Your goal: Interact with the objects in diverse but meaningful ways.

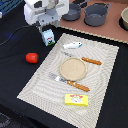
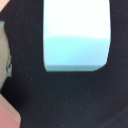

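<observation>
The milk carton [image 1: 48,37] stands upright on the dark tabletop [image 1: 15,75] just off the far corner of the woven placemat [image 1: 45,75], and the gripper [image 1: 46,29] hangs right over its top — the fingers are open, not clamped on it, and the wrist view shows it only as a blurred pale block [image 2: 76,36] in the upper middle of the frame. The red tomato [image 1: 31,57] lies apart on the dark surface toward the exterior view's left. On the mat, the fish-shaped piece [image 1: 73,45] lies beyond the tan plate [image 1: 73,68] — the yellow box [image 1: 76,99] sits at the near edge.
</observation>
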